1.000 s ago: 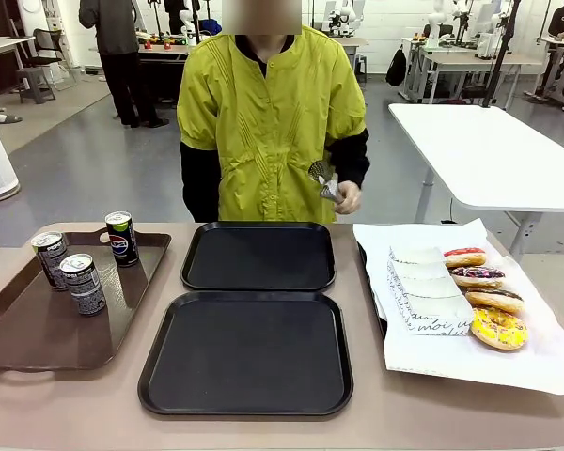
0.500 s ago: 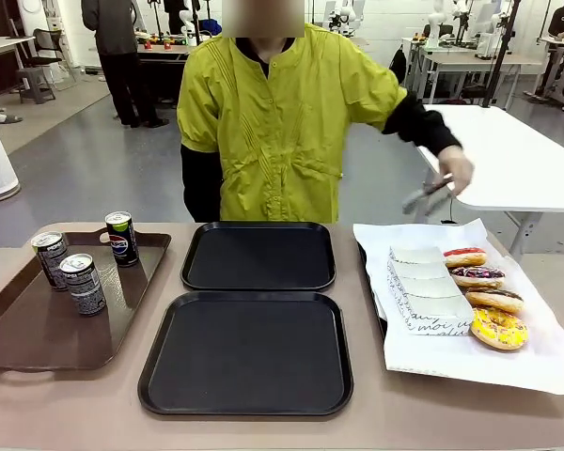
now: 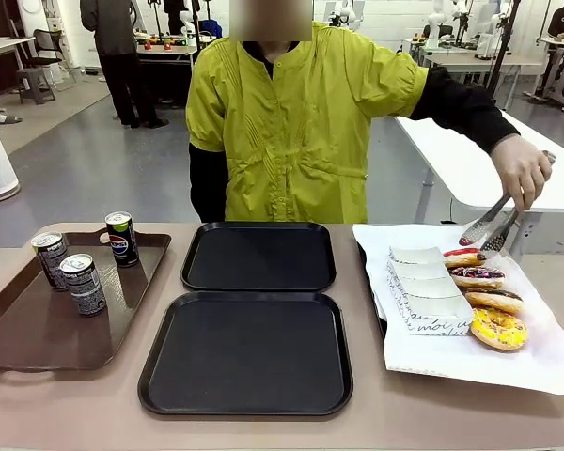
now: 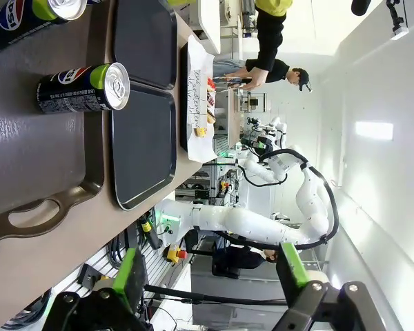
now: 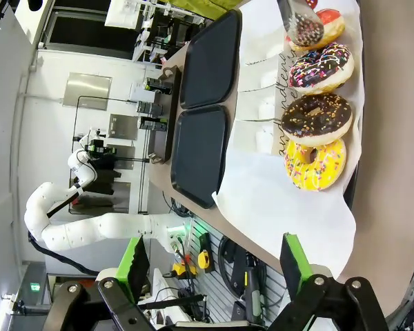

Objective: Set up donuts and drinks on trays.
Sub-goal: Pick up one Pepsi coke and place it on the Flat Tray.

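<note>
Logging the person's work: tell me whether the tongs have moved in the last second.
Yes. The tongs swung right, from above the far tray's right corner to just over the farthest donut on the paper.

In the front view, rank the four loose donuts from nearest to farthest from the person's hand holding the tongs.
1. Red-topped donut, far end, by the tongs.
2. Sprinkled chocolate donut, next along.
3. Gold-flecked chocolate donut, third.
4. Yellow donut, the row's near end.
</note>
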Controlling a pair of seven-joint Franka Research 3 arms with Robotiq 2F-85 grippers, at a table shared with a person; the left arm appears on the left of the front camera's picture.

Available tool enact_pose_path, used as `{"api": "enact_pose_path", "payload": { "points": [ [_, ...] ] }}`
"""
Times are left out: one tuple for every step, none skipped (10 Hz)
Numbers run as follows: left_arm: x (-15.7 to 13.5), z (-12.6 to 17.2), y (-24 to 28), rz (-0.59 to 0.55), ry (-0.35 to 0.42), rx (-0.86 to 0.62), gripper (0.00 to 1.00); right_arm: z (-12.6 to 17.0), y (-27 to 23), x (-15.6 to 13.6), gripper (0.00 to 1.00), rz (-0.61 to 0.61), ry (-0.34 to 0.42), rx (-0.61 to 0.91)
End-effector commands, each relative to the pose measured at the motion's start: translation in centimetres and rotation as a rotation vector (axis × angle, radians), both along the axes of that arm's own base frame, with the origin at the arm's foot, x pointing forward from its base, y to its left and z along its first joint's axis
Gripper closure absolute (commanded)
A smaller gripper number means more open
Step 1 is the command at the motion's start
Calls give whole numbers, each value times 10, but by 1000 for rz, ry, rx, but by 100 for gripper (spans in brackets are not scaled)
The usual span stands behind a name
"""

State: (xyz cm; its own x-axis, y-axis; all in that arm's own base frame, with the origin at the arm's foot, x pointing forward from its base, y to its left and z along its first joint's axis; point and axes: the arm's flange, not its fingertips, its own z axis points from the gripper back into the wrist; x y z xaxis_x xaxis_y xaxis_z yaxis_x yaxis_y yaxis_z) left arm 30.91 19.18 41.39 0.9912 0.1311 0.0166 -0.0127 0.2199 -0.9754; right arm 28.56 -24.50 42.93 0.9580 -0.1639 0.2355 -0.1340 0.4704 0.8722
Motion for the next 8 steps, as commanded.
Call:
{"api": "enact_pose_path", "payload": {
  "points": [
    [-2,0,0,3,-4,-10,0,0,3,-1,0,-6,-12,18],
    [-2,0,0,3,-4,-10,0,0,3,-1,0,-6,-12,18],
    [0,0,0,0,0,0,0,0,3,-1,0,-6,-12,18],
    [-2,19,-7,2,-19,82,0,0,3,-1,0,-6,-12,18],
    [7,47,-15,1,-9,192,0,0,3,-1,0,-6,-12,18],
    [13,76,-26,-12,5,324,0,0,3,-1,0,-6,-12,18],
    [14,108,-42,-5,36,481,0,0,3,-1,0,-6,-12,18],
    [3,130,-59,9,63,608,0,0,3,-1,0,-6,-12,18]
  ]
}}
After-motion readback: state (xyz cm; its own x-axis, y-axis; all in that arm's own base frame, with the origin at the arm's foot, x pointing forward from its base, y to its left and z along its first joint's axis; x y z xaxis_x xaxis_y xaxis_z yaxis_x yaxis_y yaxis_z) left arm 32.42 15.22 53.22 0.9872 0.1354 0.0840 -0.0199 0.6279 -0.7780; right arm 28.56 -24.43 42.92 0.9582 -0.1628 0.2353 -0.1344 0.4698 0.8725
